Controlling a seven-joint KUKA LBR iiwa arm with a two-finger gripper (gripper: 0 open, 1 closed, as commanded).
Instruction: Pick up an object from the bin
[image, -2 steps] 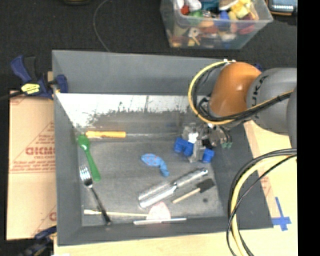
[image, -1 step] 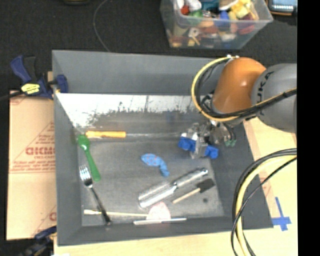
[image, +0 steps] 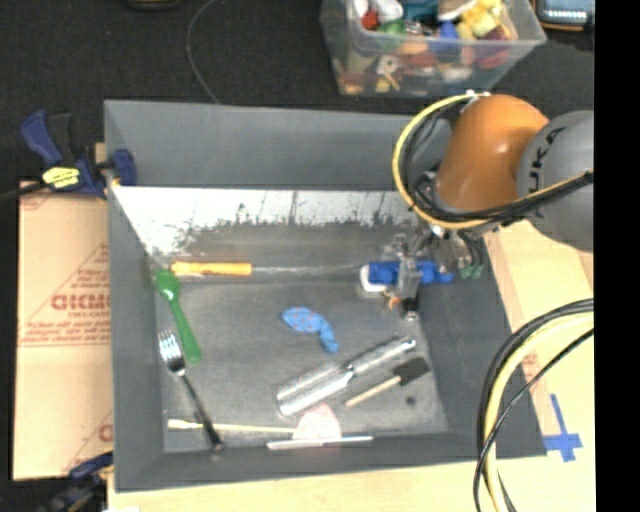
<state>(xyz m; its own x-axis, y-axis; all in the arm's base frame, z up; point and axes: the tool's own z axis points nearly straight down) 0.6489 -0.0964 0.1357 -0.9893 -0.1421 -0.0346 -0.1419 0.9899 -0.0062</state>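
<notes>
1. One grey metal bin (image: 130, 300) fills the middle of the frame. The robot arm, with an orange cover (image: 490, 150) at its wrist, comes in from the upper right.
2. The jaws are down near the bin floor at centre right, close to the back wall. They stand against the right end of a small blue-and-white plastic piece (image: 383, 276).
3. Jaw state: I cannot tell whether they are released or clenched. The blue-and-white plastic piece is not confirmed as lying between them.
4. Nearest other items:
   - A crumpled blue scrap (image: 310, 325) lies apart, to the lower left of the jaws.
   - A silver-and-clear cylindrical tube (image: 345, 375) lies diagonally below them.
   - A small brush with a black head and pale wooden handle (image: 392, 381) lies just beside the tube, on its right.
5. Left side of the bin:
   - An orange-yellow stick (image: 212, 268) lies along the back wall.
   - A green plastic spoon (image: 178, 318) lies below it.
   - A metal fork with a black handle (image: 188, 385) lies beside the spoon.
6. Lower edge of the bin floor: thin pale sticks (image: 230, 428) and a pale pink round disc (image: 318, 424).
</notes>
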